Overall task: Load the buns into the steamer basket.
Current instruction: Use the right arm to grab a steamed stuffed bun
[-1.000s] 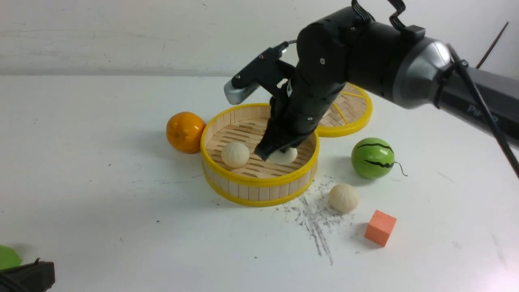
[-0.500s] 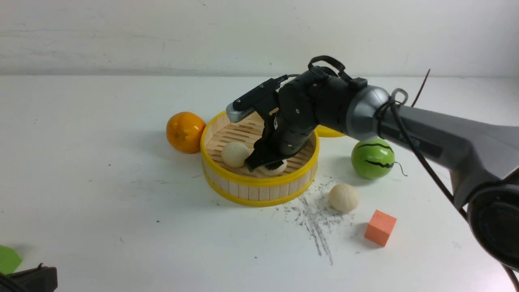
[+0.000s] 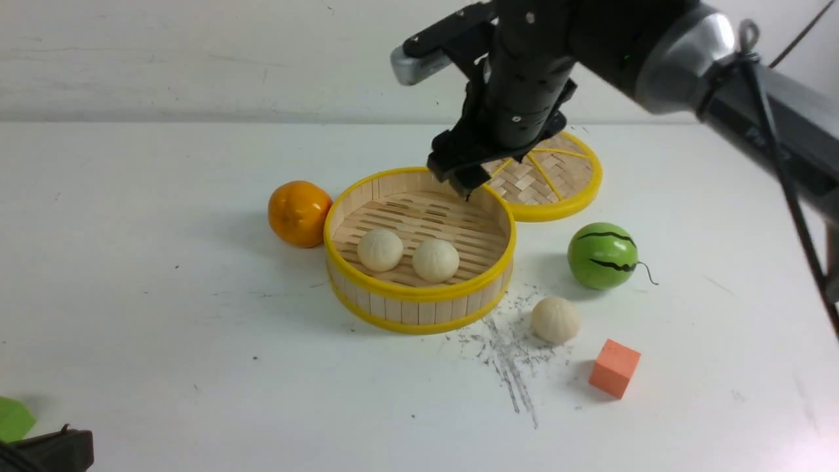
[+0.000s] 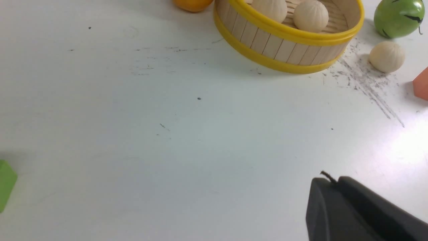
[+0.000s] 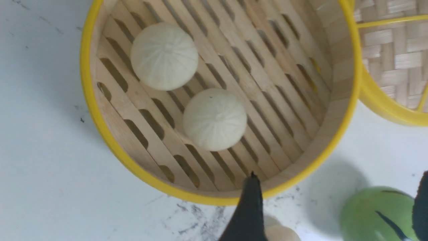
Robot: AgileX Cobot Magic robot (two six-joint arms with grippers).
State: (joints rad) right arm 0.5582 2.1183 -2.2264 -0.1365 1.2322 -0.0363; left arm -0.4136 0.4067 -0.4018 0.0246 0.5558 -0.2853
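The steamer basket (image 3: 419,296) stands mid-table with two buns inside, one (image 3: 380,250) left of the other (image 3: 436,260). The third bun (image 3: 556,319) lies on the table, right of and nearer than the basket. My right gripper (image 3: 462,178) is open and empty, raised above the basket's far rim. In the right wrist view its fingers are wide apart (image 5: 339,174), with the basket (image 5: 337,100) and both buns (image 5: 164,55) (image 5: 215,118) below. My left gripper (image 4: 329,181) is shut and empty, raised at the near left, far from the basket (image 4: 287,33).
An orange (image 3: 299,213) touches the basket's left side. The flat woven disc (image 3: 557,177) lies behind it on the right. A green watermelon ball (image 3: 603,255) and an orange cube (image 3: 615,368) sit near the loose bun. A green block (image 3: 12,418) lies by the left gripper.
My right gripper has let go of the second bun inside the basket, opened, and risen up and back. That bun now rests beside the first.
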